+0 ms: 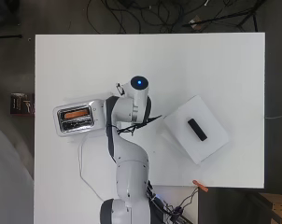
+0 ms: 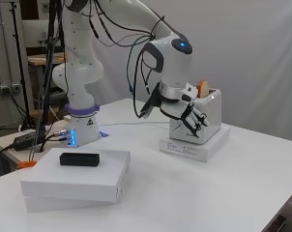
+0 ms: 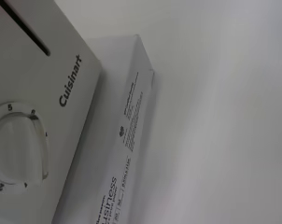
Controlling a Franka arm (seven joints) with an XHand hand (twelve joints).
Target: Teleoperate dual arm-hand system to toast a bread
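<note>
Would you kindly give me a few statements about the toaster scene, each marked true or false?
1. The toaster stands on a flat white box. True.
2. A slice of bread sticks up from the toaster's slot. True.
3. The hand is over the black block. False: it is at the toaster's front face; the block lies apart on other white boxes.
4. The toaster lies tipped on its side. False: it stands upright.
5. The toaster's front has a round dial. True.
6. The black block sits inside the toaster. False: it rests on top of a white box.
</note>
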